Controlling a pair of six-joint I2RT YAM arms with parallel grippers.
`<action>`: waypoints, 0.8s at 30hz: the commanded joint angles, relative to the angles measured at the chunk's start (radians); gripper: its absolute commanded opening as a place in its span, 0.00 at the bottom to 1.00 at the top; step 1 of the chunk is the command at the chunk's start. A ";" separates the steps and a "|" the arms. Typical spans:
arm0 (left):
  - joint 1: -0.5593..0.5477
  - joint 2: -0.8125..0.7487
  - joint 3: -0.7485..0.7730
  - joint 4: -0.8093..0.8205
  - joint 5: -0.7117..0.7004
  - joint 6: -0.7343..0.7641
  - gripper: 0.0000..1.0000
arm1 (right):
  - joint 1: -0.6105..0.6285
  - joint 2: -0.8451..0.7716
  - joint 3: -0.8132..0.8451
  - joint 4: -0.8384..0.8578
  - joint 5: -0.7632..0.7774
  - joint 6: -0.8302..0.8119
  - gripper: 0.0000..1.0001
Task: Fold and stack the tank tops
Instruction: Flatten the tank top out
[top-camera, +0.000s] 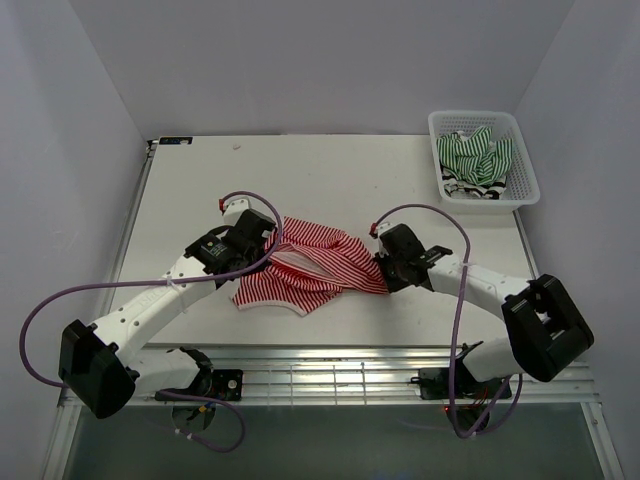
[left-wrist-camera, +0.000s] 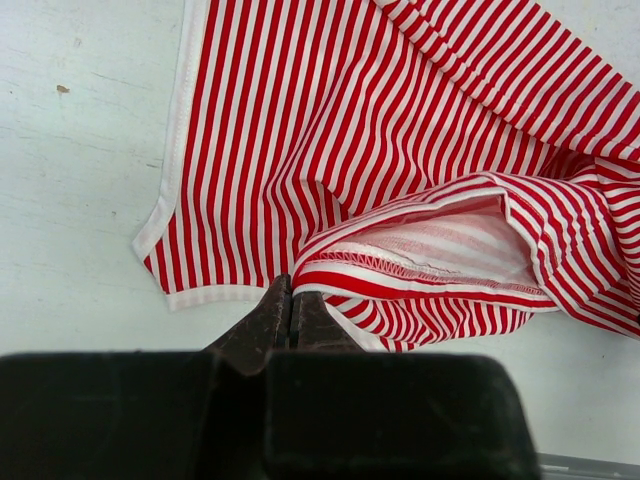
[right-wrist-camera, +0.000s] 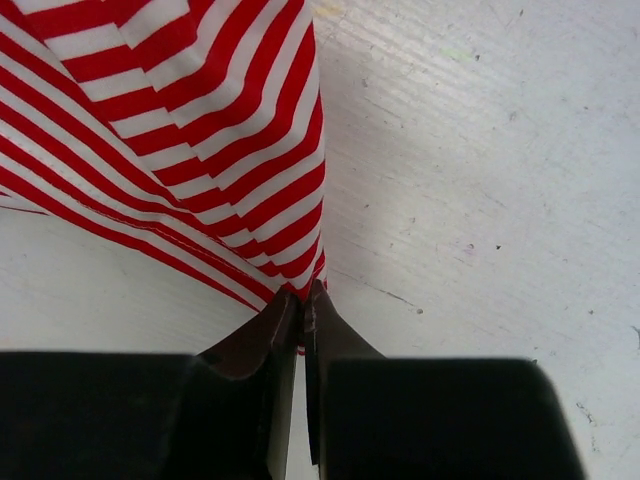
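The red-and-white tank top (top-camera: 315, 268) lies crumpled on the table between the two arms. My left gripper (top-camera: 272, 250) is at its left side, shut on a folded hem of the top (left-wrist-camera: 420, 270), with the jaws (left-wrist-camera: 291, 292) pressed together. My right gripper (top-camera: 378, 262) is at its right end, shut on a corner of the top (right-wrist-camera: 200, 130), and cloth shows between the fingertips (right-wrist-camera: 303, 296). A green-and-white tank top (top-camera: 476, 152) is bunched in the white basket (top-camera: 472, 114), with a bit of black-and-white striped cloth (top-camera: 468, 189) under it.
The basket stands at the table's far right corner. The white table (top-camera: 330, 175) stretches behind the red top. A metal rail (top-camera: 330, 375) runs along the near edge between the arm bases. Purple cables loop from both arms.
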 joint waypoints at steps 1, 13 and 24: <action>-0.001 -0.021 0.005 -0.008 -0.038 -0.004 0.00 | -0.026 -0.031 0.046 -0.001 -0.039 0.012 0.08; -0.001 -0.035 0.516 -0.051 -0.279 0.120 0.00 | -0.348 -0.320 0.500 -0.025 -0.432 0.192 0.08; -0.002 0.008 0.996 0.090 -0.275 0.453 0.00 | -0.431 -0.338 0.952 -0.117 -0.437 0.265 0.08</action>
